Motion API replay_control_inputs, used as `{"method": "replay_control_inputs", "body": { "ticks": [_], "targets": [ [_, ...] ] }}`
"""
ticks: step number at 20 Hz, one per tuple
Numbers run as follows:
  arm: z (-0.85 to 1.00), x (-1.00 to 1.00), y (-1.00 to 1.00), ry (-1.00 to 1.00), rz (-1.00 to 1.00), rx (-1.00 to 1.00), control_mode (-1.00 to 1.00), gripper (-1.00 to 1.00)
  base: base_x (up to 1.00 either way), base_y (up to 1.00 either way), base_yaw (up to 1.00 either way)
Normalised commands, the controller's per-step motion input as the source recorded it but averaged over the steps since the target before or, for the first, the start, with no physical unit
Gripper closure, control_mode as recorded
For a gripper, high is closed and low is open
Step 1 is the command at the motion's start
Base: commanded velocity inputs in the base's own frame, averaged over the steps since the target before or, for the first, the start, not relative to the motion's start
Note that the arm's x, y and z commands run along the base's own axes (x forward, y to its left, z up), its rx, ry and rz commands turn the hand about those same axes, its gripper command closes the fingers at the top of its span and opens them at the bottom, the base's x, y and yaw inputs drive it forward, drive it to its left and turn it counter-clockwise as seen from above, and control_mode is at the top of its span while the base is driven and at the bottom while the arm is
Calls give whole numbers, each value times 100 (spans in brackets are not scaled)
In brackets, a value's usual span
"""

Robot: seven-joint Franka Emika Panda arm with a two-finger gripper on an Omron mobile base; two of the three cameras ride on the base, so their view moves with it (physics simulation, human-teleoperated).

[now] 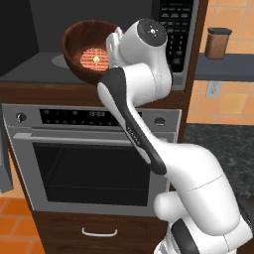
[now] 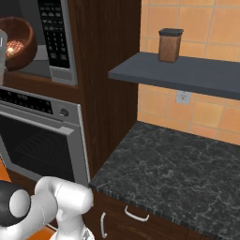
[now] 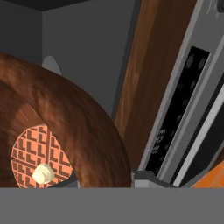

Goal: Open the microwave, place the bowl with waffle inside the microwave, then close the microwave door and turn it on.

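Observation:
The microwave [image 1: 184, 74] stands open, its dark cavity and grey turntable [image 1: 60, 61] exposed, with the black keypad [image 1: 177, 30] at its right. The microwave door is swung out of view. The reddish-brown bowl [image 1: 89, 37] hangs tilted at the cavity's mouth, its inside facing the camera. The round waffle [image 1: 94, 58] lies in it with a pale dab on top. My gripper [image 1: 114, 45] is shut on the bowl's right rim. The hand view looks along the bowl [image 3: 74, 118] and waffle [image 3: 37, 153] toward the cavity's back wall. From the right, the bowl [image 2: 18, 33] shows left of the keypad [image 2: 52, 33].
A silver wall oven [image 1: 94, 163] with a bar handle sits directly below the microwave, and a drawer [image 1: 99, 232] under it. To the right are a grey shelf [image 2: 187, 72] carrying a brown canister [image 2: 169, 45] and a dark stone counter [image 2: 178, 159].

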Motion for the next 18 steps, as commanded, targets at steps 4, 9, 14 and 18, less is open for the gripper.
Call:
{"method": "replay_control_inputs", "body": {
  "ticks": [4, 9, 14, 18],
  "targets": [
    [10, 58, 1, 0, -2, -5, -100, 100, 0, 0, 0],
    [1, 63, 1, 0, -7, -9, -100, 100, 0, 0, 0],
    [3, 64, 19, 0, -10, -8, -100, 100, 0, 0, 0],
    [0, 62, 30, 1, -7, -6, -100, 100, 0, 0, 0]
  ]
}}
